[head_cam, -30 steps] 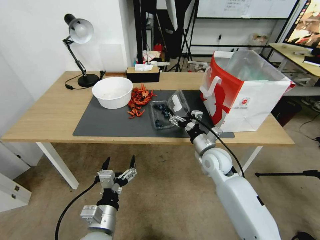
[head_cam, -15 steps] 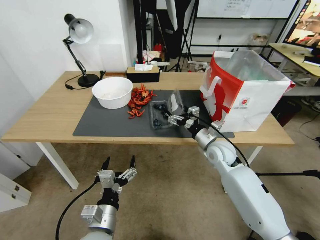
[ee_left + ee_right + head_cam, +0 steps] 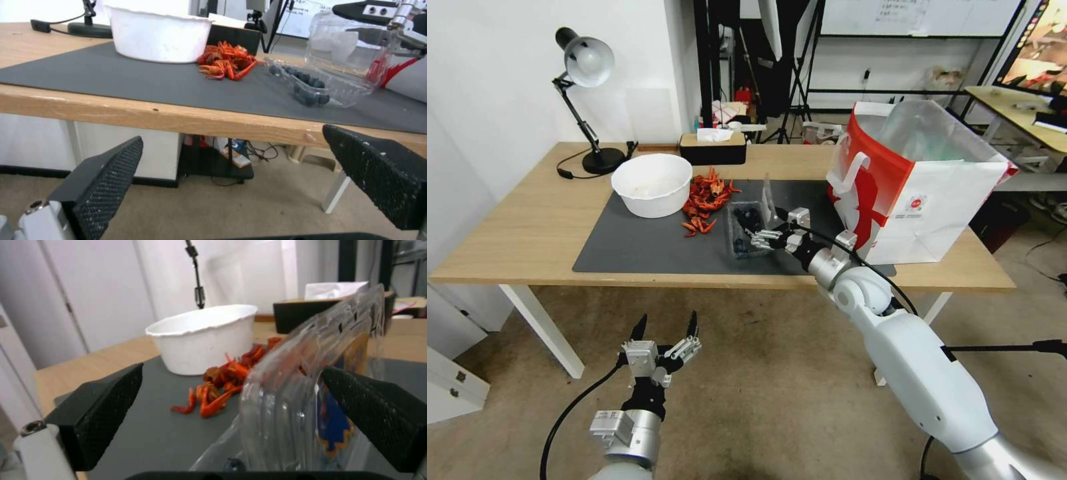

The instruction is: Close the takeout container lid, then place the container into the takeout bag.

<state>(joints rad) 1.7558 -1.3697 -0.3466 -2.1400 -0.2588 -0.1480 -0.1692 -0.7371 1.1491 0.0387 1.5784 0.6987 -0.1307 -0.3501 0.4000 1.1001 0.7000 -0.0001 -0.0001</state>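
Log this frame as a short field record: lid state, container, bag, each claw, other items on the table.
lid: standing about upright, not closed, between the open fingers of the right claw
container: berry half flat on the grey mat
bag: standing open at the table's right end, beside the container
right claw: open, at the lid; contact cannot be told
left claw: open, parked low before the table edge
other: white bowl, red crayfish pile, lamp, tissue box

Both arms wear glossy white shells ending in silver cylindrical wrists. A black cable loops from each forearm to its wrist. The left gripper (image 3: pixel 666 327) and right gripper (image 3: pixel 774 230) have bare metal linkages and black fingers (image 3: pixel 104 176) with dimpled pads.
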